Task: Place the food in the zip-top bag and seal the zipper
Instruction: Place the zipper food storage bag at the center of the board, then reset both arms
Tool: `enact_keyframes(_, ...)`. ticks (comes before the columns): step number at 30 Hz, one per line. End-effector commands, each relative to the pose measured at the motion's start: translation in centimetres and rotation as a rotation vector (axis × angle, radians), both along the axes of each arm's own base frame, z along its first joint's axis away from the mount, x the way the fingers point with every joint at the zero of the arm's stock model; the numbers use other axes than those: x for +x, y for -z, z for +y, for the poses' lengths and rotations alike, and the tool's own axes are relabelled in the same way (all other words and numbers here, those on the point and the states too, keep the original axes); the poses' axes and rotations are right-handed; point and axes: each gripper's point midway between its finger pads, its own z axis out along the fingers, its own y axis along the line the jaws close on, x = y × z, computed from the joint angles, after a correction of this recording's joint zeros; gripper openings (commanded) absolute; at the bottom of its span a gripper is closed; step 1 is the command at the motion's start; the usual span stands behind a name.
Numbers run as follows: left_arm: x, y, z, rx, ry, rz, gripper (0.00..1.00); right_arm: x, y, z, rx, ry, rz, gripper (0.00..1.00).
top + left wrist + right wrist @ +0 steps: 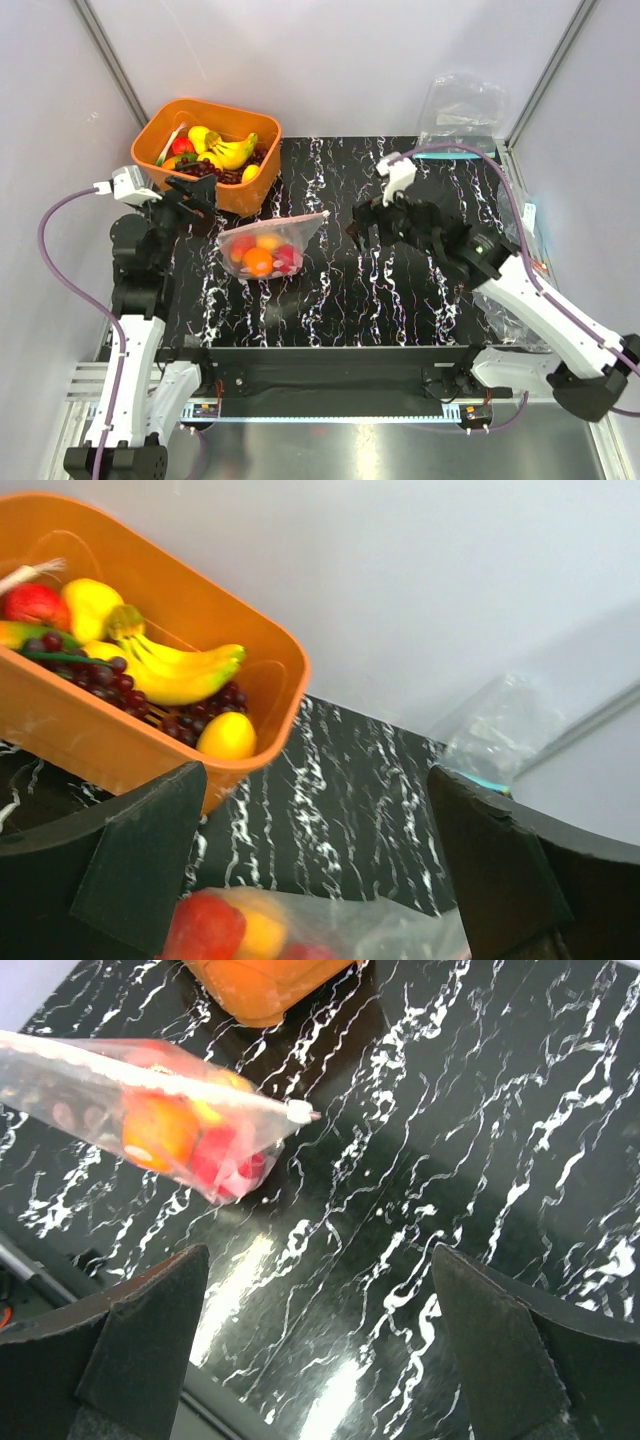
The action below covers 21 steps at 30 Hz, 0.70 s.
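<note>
The zip-top bag (268, 246) lies on the black marbled table (400, 290), left of centre and just in front of the orange basket (160, 135); from above I cannot tell whether bag and basket touch. The bag's long axis follows the zipper (275, 223), which runs left to right and rises slightly toward the far side at its right end, where it narrows to a point. The mouth edge faces the basket, and the bulging belly faces the near edge. The food (258, 261) sits inside, bunched toward the left: an orange in front, red pieces on either side and a peach behind. In the right wrist view the strip reads as one straight line, but whether it is pressed shut along its whole length cannot be told. The left gripper (315, 870) is raised by the basket's near-left corner with jaws spread wide, holding nothing. The right gripper (318, 1350) is equally wide and empty, off to the right of the bag's pointed end, with bare tabletop between them. A teal-strip bag (460, 110) lies at the far right corner.
</note>
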Motion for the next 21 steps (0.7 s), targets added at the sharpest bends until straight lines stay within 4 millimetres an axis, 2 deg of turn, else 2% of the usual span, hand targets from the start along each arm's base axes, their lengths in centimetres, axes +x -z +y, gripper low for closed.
enact_keyframes(1, -1.8, -0.9, -2.4, -0.022, 0.14, 0.052, 0.99, -1.0, -1.0, -0.9, 0.109, 0.031, -0.024, 1.0)
enact_keyframes(6, -3.5, 0.6, -2.0, 0.051, 0.131, 0.162, 0.99, -1.8, 0.3, -3.1, 0.121, 0.104, -0.028, 1.0)
enact_keyframes(10, -5.3, 2.7, -0.9, 0.136, 0.092, 0.24, 0.99, -2.3, 0.9, -5.9, 0.146, 0.191, -0.079, 1.0)
enact_keyframes(12, -5.8, 3.7, -0.4, 0.174, 0.077, 0.259, 0.99, -2.0, 0.8, -7.5, 0.166, 0.281, -0.106, 1.0)
enact_keyframes(14, -6.7, 4.1, 0.1, 0.202, 0.051, 0.247, 0.99, -2.0, 0.8, -8.8, 0.195, 0.345, -0.131, 1.0)
enact_keyframes(18, -8.6, 5.5, 1.4, 0.229, -0.023, 0.193, 0.99, -2.3, 1.3, -10.1, 0.239, 0.403, -0.146, 1.0)
enact_keyframes(21, -10.1, 4.8, 2.7, 0.241, -0.098, 0.13, 0.99, -2.5, 2.0, -10.7, 0.246, 0.422, -0.151, 1.0)
